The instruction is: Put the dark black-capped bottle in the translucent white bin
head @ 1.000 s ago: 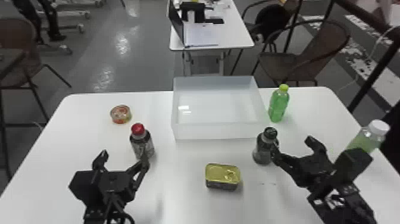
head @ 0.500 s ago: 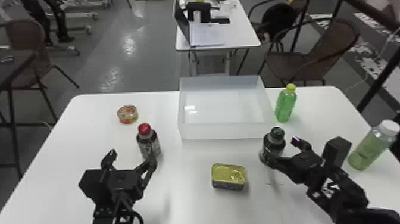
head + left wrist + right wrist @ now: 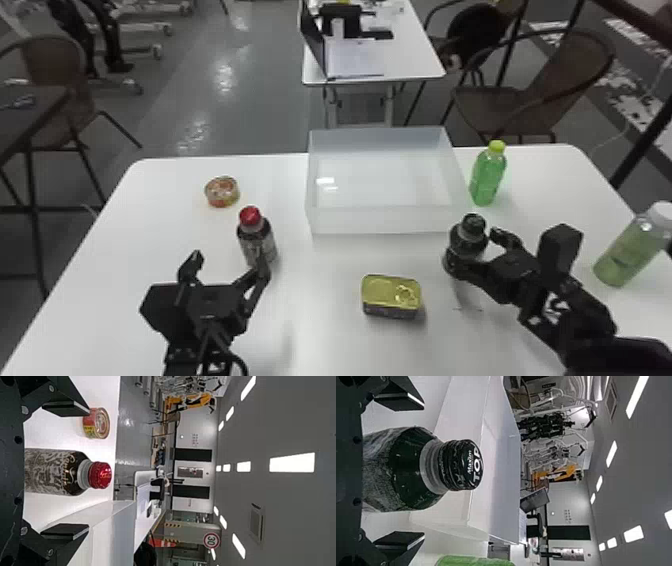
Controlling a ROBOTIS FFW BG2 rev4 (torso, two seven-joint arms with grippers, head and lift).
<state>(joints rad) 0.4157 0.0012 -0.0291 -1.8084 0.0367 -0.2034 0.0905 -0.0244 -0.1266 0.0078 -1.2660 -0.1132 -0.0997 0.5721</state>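
Standing open, the right claw (image 3: 475, 251) has its two fingers (image 3: 401, 396) wide apart with the black-capped bottle (image 3: 468, 239) upright between them, and in the right wrist view there is space between each finger and the bottle, so it has hold of nothing. Beyond the claw and to its left is the white bin (image 3: 385, 220), outside which the black-capped bottle stands; the bin's near wall rises just past that bottle, in the way of a low, straight path inside. Straight out past the claw, close beside the bin's right wall, is a green bottle (image 3: 487, 176) with a yellow-green cap. Off to the claw's right, near the table's edge, is a pale green bottle (image 3: 631, 247) with a white cap. To the claw's left and nearer the robot sits a gold-topped tin (image 3: 391, 295). Well apart on the left are a red-capped bottle (image 3: 256, 237) and, farther out, a small round tin (image 3: 222, 192). The left claw (image 3: 230, 261) is parked on the near side of the red-capped bottle, its fingers spread and empty. Past the table (image 3: 165, 210) are a desk (image 3: 415, 60) and chairs (image 3: 560, 85).
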